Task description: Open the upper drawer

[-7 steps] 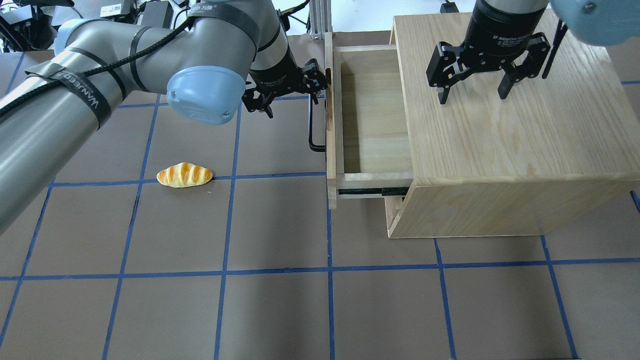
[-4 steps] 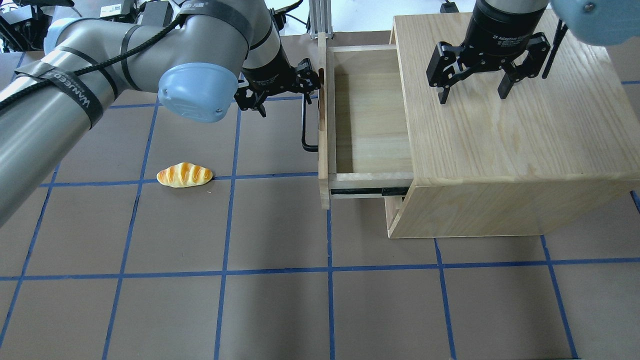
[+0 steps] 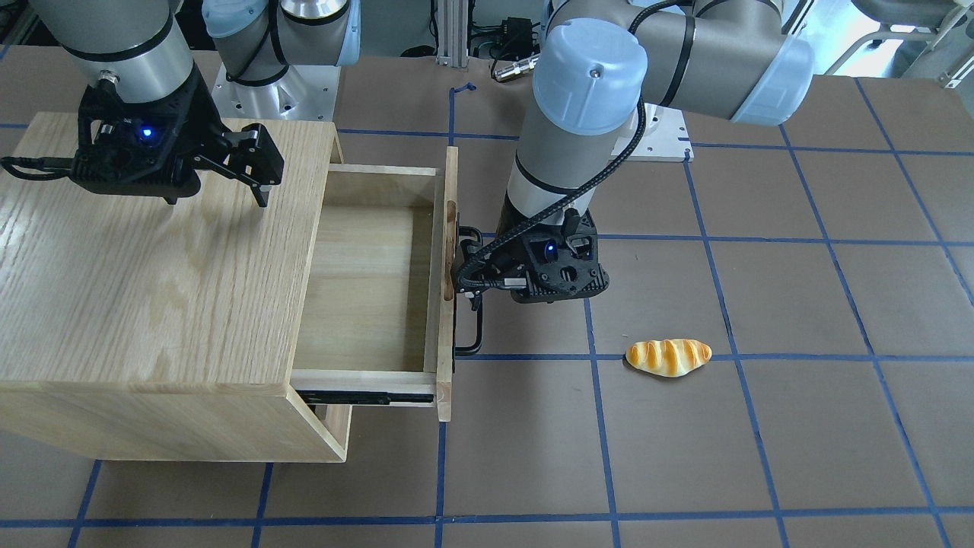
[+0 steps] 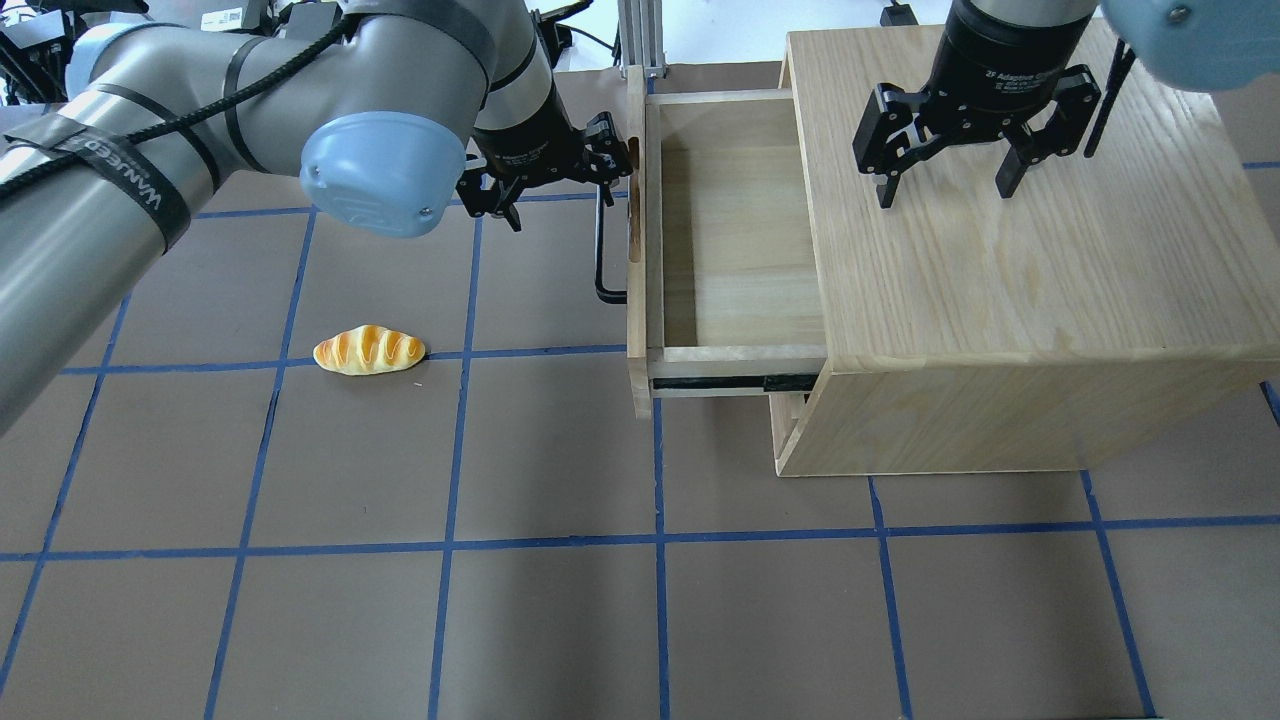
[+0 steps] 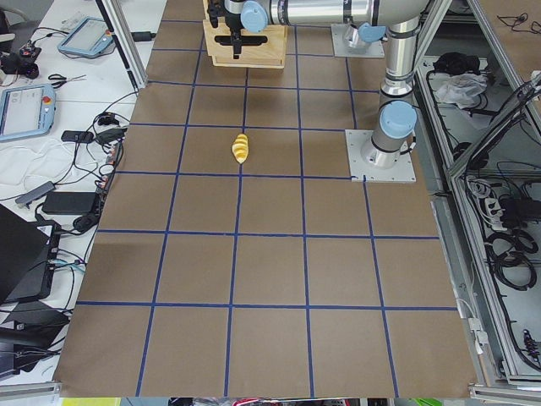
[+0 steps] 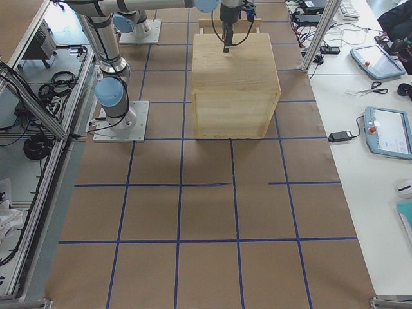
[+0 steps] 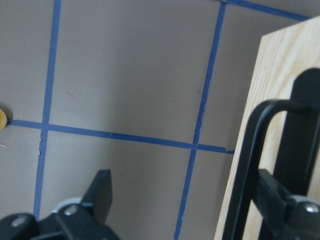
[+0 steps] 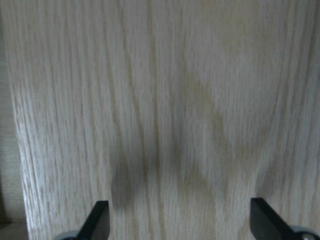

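Observation:
The wooden cabinet (image 4: 1000, 280) stands at the right. Its upper drawer (image 4: 636, 300) is pulled well out to the left and looks empty inside. Its black handle (image 4: 600, 250) runs along the drawer front and also shows in the left wrist view (image 7: 250, 165). My left gripper (image 4: 560, 185) points down at the middle of the handle, fingers spread, with the handle bar between them close to the drawer-side finger (image 7: 272, 195). My right gripper (image 4: 945, 190) is open and empty just above the cabinet top.
A toy bread roll (image 4: 368, 350) lies on the brown mat left of the drawer, on a blue tape line. The lower drawer is shut under the open one. The cabinet takes up the right rear of the table.
The upper drawer has slid further out to the left, and my left gripper moved left with its handle. The right gripper and the bread roll have not moved.

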You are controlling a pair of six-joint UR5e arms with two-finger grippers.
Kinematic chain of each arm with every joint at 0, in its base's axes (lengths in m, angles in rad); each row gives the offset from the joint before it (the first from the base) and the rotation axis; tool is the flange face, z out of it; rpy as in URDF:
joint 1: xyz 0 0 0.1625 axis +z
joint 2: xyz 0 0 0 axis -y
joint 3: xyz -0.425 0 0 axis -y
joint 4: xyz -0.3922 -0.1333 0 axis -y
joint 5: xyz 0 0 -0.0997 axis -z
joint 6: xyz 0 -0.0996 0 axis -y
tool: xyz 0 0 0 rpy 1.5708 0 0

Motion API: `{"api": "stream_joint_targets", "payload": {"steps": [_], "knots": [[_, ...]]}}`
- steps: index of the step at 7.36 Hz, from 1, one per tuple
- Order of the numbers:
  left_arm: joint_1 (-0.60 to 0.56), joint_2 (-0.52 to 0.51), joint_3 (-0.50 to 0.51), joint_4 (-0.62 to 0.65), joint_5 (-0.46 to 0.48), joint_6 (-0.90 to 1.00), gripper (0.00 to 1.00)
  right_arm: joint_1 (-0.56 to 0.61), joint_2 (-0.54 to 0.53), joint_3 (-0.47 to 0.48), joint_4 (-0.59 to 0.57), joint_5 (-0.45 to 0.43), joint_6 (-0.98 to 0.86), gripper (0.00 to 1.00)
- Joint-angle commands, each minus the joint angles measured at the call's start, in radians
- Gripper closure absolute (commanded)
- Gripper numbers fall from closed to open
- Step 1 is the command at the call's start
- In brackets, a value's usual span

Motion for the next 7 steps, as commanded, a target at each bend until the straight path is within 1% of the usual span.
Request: {"api": "stream_joint_targets", "payload": {"steps": [1,3,4,5,6,7], "knots": [[0.011,0.040,0.046,-0.077,0.000,0.001,0.00,0.000,0.000,0.001,0.000,0.000,-0.002,0.00],[0.128,0.069,0.055,-0.120,-0.008,0.073,0.00,0.000,0.000,0.000,0.000,0.000,-0.002,0.00],[0.184,0.086,0.055,-0.130,0.000,0.185,0.00,0.000,0.000,0.000,0.000,0.000,-0.002,0.00],[0.214,0.106,0.057,-0.184,0.029,0.214,0.00,0.000,0.000,0.000,0.000,0.000,-0.002,0.00],[0.248,0.118,0.055,-0.194,0.093,0.267,0.00,0.000,0.000,0.001,0.000,0.000,-0.002,0.00],[0.297,0.123,0.041,-0.188,0.100,0.295,0.00,0.000,0.000,0.001,0.000,0.000,-0.002,0.00]]}}
